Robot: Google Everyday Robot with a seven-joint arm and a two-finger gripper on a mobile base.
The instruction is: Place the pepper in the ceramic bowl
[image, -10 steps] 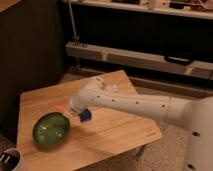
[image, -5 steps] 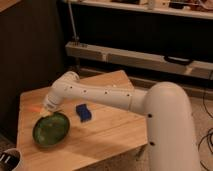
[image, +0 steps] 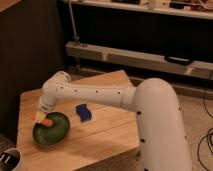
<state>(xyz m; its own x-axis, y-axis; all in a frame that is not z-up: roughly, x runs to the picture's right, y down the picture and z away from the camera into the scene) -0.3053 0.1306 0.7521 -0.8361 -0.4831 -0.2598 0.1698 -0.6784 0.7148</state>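
The green ceramic bowl (image: 51, 131) sits on the wooden table (image: 100, 135) near its front left. My gripper (image: 41, 116) is at the end of the white arm (image: 95, 95), just above the bowl's far left rim. It is open, and the small orange pepper (image: 45, 121) is just below the gripper's tip, inside the bowl. The pepper's stem is hidden.
A blue sponge (image: 84, 113) lies on the table just right of the bowl. A white cup with a dark inside (image: 10, 160) stands at the bottom left corner. A dark shelf unit (image: 135, 55) runs behind the table.
The gripper has swung left with the pepper to the bowl's far rim, then opened and let it go. The bowl and sponge have not moved on the table.
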